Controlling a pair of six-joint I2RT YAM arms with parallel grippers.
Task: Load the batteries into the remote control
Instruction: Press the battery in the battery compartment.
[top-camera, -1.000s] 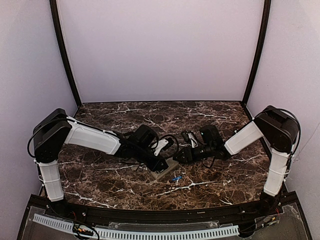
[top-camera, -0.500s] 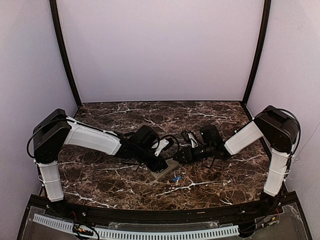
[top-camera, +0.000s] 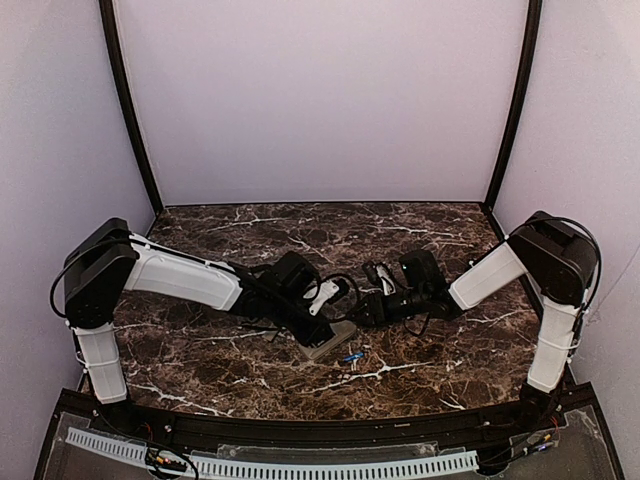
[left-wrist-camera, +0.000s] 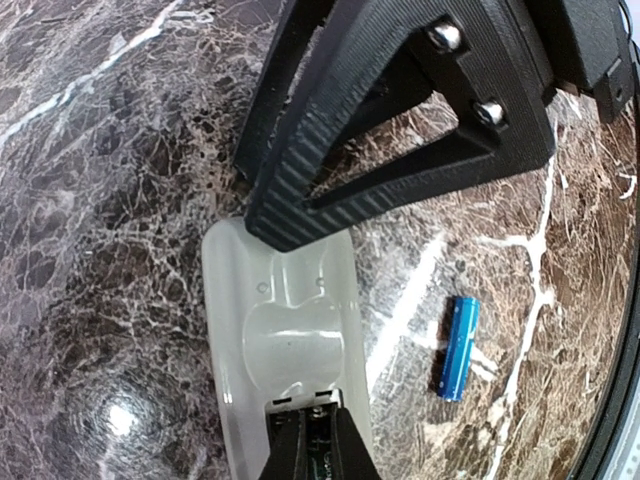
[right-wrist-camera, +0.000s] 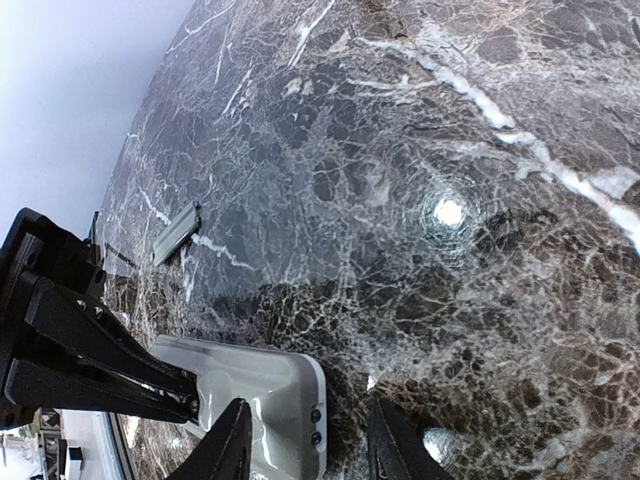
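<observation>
Left gripper (left-wrist-camera: 312, 420) first: sitting pinched tight, fingers drawn in close together, tips touching down at the recessed end of the remote control (left-wrist-camera: 285, 330). Not possible to tell from the wrist view whether anything is lying in that hollow under the tips.

Right gripper (right-wrist-camera: 310, 412) next: standing partway open, reaching in from the right and straddling the far right end of the remote control. Touching the grey shell with one finger (right-wrist-camera: 232, 445), and leaving a strip of bare counter (right-wrist-camera: 420, 150) showing between the shell and the other finger. Not clamping, going by the right wrist view.

As for the remote control itself: lying grey back up, near the middle of the counter and a little toward the near edge, slantwise between the two arms, with a gripper at each end.

Resting loose on the counter just beside the remote control, on its near right side and not touching it: one blue battery (left-wrist-camera: 460, 347), lying flat.

Lying flat on the dark marble, apart from the remote control and showing best in the right wrist view: a small grey cover piece (right-wrist-camera: 177, 232).
</observation>
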